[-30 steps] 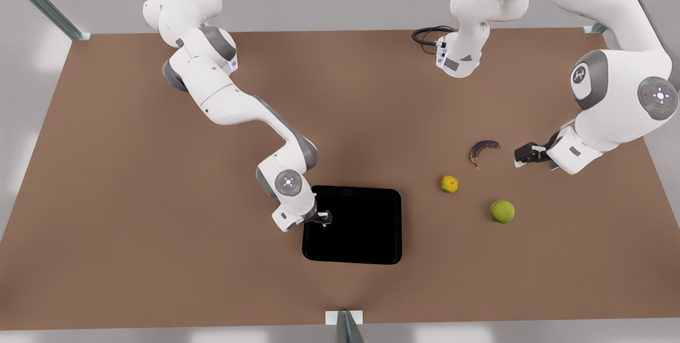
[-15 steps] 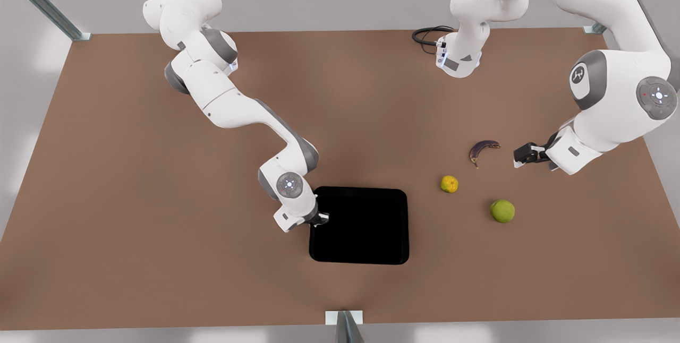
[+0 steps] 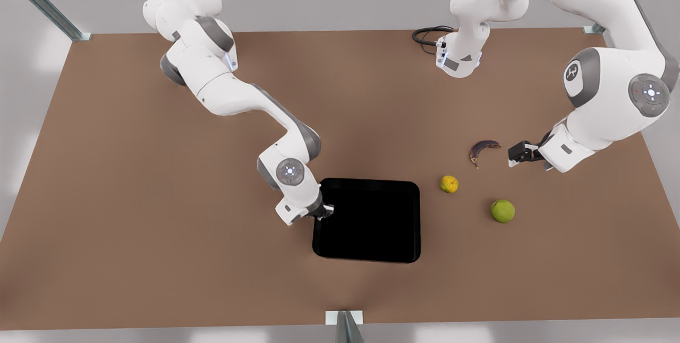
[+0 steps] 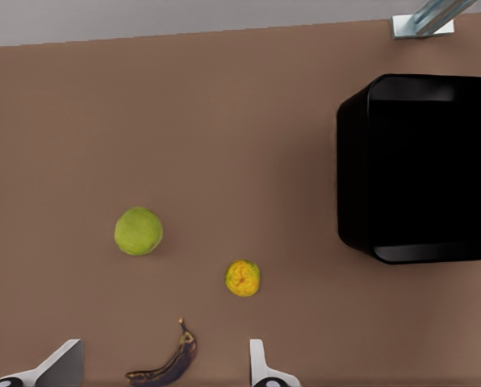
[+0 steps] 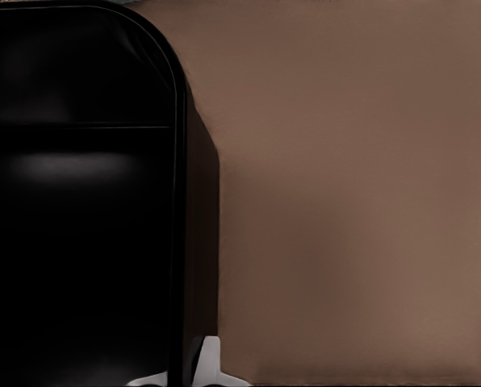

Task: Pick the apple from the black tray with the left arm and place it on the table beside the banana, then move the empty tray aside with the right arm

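- now my right gripper (image 3: 325, 212) pinches the glossy black rectangular tray (image 3: 372, 221) by its rim; i'd slide it low and level.
- round yellow-green apple (image 3: 502, 211) rests on the matte brown table (image 3: 133, 173), near the dark overripe banana (image 3: 482, 149).
- my left gripper (image 3: 514, 156) waits beside the banana, fingers spread.

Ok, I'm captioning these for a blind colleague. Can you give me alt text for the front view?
The right gripper is clamped on the edge of an empty black tray on a brown table. Toward the front view's right lie a green apple, a small yellow-orange fruit and a dark banana, with the left gripper close beside the banana.
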Tool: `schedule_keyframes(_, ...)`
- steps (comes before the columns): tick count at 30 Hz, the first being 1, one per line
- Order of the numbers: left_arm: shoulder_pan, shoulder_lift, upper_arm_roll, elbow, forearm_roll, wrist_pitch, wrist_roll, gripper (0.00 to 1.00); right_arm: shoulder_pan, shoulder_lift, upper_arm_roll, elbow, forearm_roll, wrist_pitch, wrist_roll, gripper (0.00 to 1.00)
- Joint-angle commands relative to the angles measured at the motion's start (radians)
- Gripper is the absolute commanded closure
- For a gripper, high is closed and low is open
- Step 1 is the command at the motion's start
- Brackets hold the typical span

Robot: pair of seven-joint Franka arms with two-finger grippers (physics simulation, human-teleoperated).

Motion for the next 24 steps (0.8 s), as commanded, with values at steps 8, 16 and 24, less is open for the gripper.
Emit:
schedule_keyframes(8,-0.018,0.000,0.000,0.000,0.049,0.001,-0.004,0.00,-0.073,-0.190,-0.002,-0.007,0.122,-0.544,-0.374,0.89)
schedule_keyframes(16,-0.036,0.010,0.000,0.004,0.086,0.029,-0.005,0.00,-0.102,-0.302,-0.339,-0.007,0.354,-0.711,-0.925,0.87)
schedule_keyframes(24,-0.036,0.016,0.000,0.004,0.101,0.030,-0.005,0.00,-0.102,-0.322,-0.635,-0.007,0.483,-0.805,-1.348,0.87)
